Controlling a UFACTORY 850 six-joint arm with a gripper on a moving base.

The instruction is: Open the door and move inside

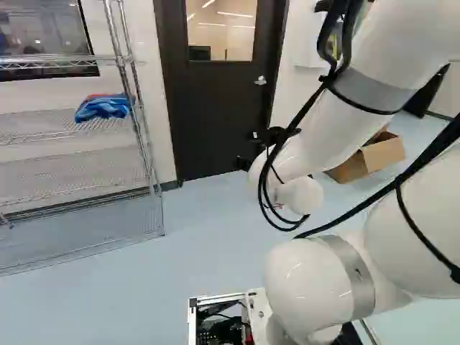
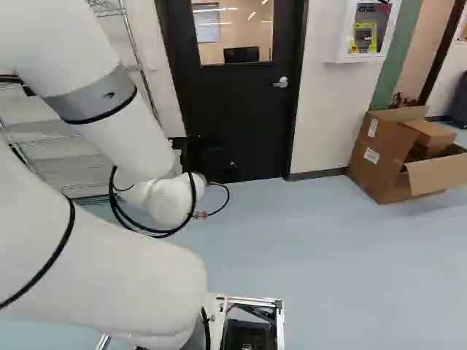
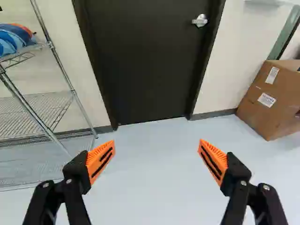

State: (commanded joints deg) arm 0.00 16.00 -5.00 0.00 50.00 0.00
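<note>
Floor (image 1: 208,230) reaches foot of closed door (image 1: 223,108) | rack (image 1: 79,172) beside | end effector (image 1: 247,149) spread

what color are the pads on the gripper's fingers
The pads are orange, with black slots; the wrist view shows them best.

Ahead of me I record a pale blue floor (image 2: 306,248). Directly on it stand a metal wire rack (image 3: 72,91) and an open cardboard box (image 2: 383,157), well apart. One rack shelf (image 1: 50,129) bears a blue bundle (image 1: 104,107) with some red-orange; contents undetermined.
</note>
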